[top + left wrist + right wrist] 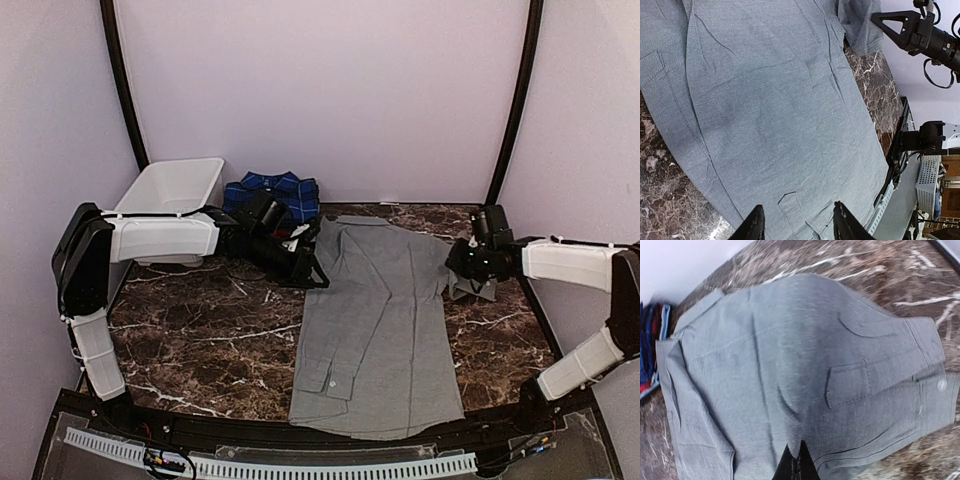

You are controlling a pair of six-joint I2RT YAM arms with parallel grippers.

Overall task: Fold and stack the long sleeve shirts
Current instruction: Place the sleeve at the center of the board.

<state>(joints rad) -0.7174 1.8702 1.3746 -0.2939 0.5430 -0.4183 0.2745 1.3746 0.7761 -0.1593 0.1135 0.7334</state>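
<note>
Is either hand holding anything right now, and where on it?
The right hand is shut on the grey shirt, pinching its right edge toward the collar end. The left hand is open over the shirt, holding nothing.

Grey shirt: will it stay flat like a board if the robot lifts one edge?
Probably not. The grey shirt lies creased and wrinkled, so it likely flops and drapes. It looks thin, so probably light.
</note>
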